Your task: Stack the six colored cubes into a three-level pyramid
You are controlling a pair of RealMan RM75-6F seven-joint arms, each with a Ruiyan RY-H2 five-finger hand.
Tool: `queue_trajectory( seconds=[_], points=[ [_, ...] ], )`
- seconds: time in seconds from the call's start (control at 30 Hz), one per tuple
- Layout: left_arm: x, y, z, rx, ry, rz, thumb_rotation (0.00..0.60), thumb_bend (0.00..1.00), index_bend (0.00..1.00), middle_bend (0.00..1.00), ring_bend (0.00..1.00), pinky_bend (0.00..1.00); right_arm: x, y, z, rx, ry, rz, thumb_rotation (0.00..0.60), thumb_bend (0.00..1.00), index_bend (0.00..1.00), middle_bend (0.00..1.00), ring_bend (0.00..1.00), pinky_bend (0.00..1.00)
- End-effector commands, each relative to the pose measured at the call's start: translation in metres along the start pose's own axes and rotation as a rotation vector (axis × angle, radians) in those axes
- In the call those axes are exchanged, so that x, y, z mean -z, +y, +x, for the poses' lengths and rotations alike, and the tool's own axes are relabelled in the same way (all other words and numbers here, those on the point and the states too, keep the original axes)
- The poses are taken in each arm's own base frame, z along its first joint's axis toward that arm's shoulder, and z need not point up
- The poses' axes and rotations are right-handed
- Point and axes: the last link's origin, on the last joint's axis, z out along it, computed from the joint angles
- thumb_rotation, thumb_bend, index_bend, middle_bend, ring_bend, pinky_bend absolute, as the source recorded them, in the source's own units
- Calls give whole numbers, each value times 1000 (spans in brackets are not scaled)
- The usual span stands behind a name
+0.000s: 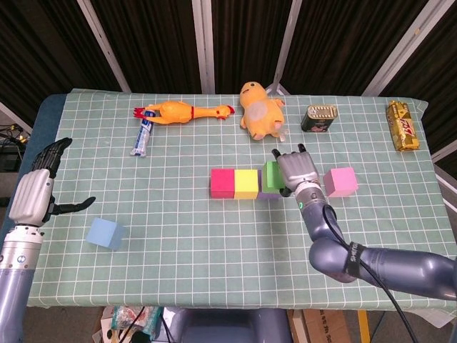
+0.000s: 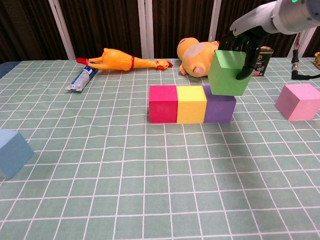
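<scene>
My right hand [image 1: 297,170] [image 2: 245,45] grips a green cube [image 1: 271,176] [image 2: 228,73], tilted, right above the purple cube [image 2: 219,110]. The purple cube ends a row with a yellow cube [image 1: 246,184] [image 2: 191,104] and a magenta cube [image 1: 222,183] [image 2: 163,103]. To the right on the cloth lies a pink cube [image 1: 341,181] [image 2: 300,101]. A light blue cube [image 1: 106,233] [image 2: 12,152] sits at the front left. Near it, my left hand [image 1: 39,191] hovers open by the table's left edge, holding nothing.
At the back lie a rubber chicken [image 1: 184,111] [image 2: 121,60], a blue-white tube [image 1: 142,136] [image 2: 81,79], a yellow plush toy [image 1: 260,108] [image 2: 200,57], a dark tin [image 1: 319,118] [image 2: 256,61] and a gold snack pack [image 1: 403,126].
</scene>
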Motion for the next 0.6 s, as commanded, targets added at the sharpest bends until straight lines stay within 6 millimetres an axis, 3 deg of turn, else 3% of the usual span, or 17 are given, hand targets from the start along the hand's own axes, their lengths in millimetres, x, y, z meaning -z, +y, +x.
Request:
queue_trajectory(
  seconds=[0.03, 0.6],
  points=[
    [0, 0, 0, 4, -1, 1, 600, 67, 0, 37, 3, 52, -11, -26, 10, -20, -5, -41, 600, 312, 117, 428, 267, 15],
    [-1, -2, -1, 20, -18, 7, 600, 67, 0, 37, 3, 52, -19, -55, 14, 59, -31, -37, 600, 313, 116, 428, 267, 14]
  ],
)
